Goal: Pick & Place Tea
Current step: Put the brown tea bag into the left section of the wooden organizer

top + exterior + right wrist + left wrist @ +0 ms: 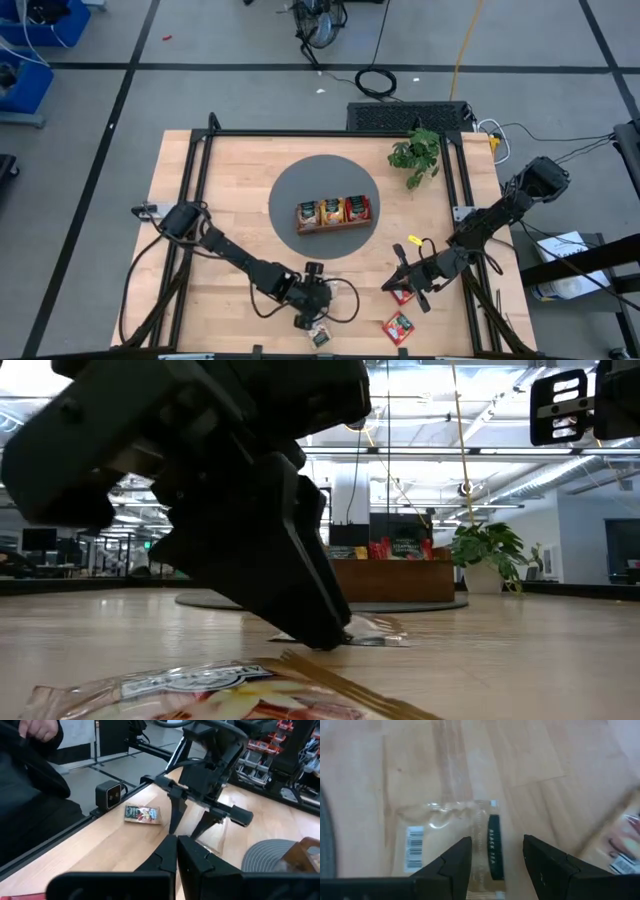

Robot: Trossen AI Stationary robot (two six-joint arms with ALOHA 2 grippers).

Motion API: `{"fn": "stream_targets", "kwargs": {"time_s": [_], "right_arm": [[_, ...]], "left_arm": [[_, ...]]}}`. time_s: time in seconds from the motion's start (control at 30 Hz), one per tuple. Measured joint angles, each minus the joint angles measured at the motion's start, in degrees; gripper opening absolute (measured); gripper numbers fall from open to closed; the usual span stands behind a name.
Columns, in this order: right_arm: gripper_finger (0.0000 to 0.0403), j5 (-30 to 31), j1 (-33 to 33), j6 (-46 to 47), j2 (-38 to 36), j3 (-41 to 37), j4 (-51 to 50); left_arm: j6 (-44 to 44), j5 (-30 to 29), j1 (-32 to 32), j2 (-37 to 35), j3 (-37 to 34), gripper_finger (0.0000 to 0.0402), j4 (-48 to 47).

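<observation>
Wooden table carried tray on grey mat. Left gripper low, fingers apart, straddled clear packet directly beneath: pick step. Next judged: descend, close on packet, carry to tray. Right gripper hovered, fingers together, empty; red packet just beside.

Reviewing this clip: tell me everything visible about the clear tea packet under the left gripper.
The clear tea packet is a flat, see-through plastic sachet lying on the wooden table just in front of the grey mat. It looks crinkled and glossy, with a dark green label reading "BLACK TEA" and a white barcode patch near one side. The left gripper is lowered over it with fingers open, one to each side of the label; whether the tips touch it is unclear. A red packet lies apart nearby.
</observation>
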Motion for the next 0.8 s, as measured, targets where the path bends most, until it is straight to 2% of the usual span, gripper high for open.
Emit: {"fn": "stream_targets", "kwargs": {"time_s": [0.1,0.27,0.43,0.8], "right_arm": [[0.0004,0.78,0.0,0.46,0.0,-0.01,-0.19],[0.0004,6.2,0.0,0.64,0.0,-0.01,-0.68],[0.0004,6.0,0.0,2.22,0.0,-0.01,-0.67],[0.0004,5.84,-0.16,-1.75,0.0,-0.01,-0.61]], "left_arm": [[-0.29,1.8,-0.25,-0.3,-0.02,0.0182,0.16],[-1.02,2.58,-1.44,-0.45,-0.04,0.0182,0.46],[-1.51,2.42,-1.86,-0.5,-0.04,0.0182,0.46],[-1.84,2.36,-0.99,-0.58,-0.04,0.0182,0.19]]}}
